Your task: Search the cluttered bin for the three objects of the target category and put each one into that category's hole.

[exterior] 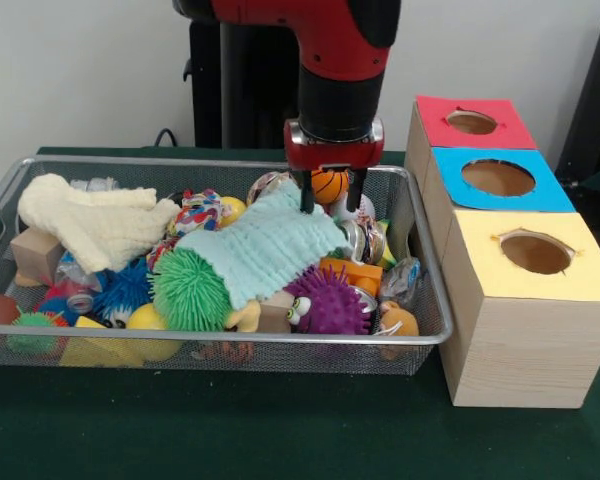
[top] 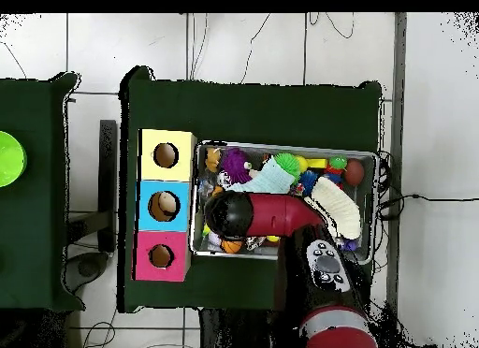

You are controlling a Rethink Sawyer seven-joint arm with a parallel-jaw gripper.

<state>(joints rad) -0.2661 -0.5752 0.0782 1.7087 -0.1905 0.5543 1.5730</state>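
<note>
Front view, left to right: the bin [exterior: 10, 195] of wire mesh is seen on the green table, packed with clutter. A cream knitted cloth [exterior: 90, 225] lies at its left, then a blue spiky ball [exterior: 120, 290], a green spiky ball [exterior: 188, 290] and a mint knitted cloth [exterior: 270, 245] across the middle. A purple spiky ball [exterior: 330, 302] sits near the front rim. The gripper [exterior: 330, 198] is lowered over the mint cloth's far edge, fingers parted, nothing seen clamped; a small basketball [exterior: 329, 185] shows between them, behind. An orange-tan plush [exterior: 398, 322] is tucked in the bin's front right corner. The red-topped hole [exterior: 471, 122] is farthest back on the box row, right of the bin.
</note>
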